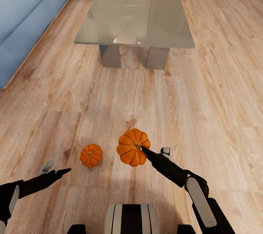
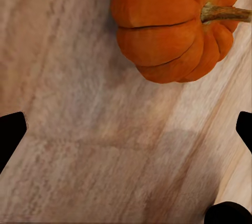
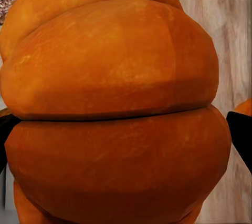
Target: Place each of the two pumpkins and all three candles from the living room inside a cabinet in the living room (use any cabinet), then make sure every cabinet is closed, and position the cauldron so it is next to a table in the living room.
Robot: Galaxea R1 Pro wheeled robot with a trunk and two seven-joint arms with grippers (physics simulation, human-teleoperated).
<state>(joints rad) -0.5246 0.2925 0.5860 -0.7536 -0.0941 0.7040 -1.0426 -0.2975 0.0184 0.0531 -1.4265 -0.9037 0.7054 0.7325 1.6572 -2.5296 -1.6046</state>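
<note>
Above the wood floor short of the table (image 1: 153, 40), the right gripper (image 1: 140, 150) clamps the larger pumpkin (image 1: 132, 147), its far finger hidden; the left gripper (image 1: 58, 170) gapes empty near the smaller pumpkin (image 1: 91, 155)

Our right arm reaches forward, and our right gripper (image 1: 146, 150) has its fingers closed around a pumpkin (image 1: 133, 147). Our left arm is low and stretched out, and our left gripper (image 1: 54, 170) has its fingers spread wide with nothing between them.
</note>
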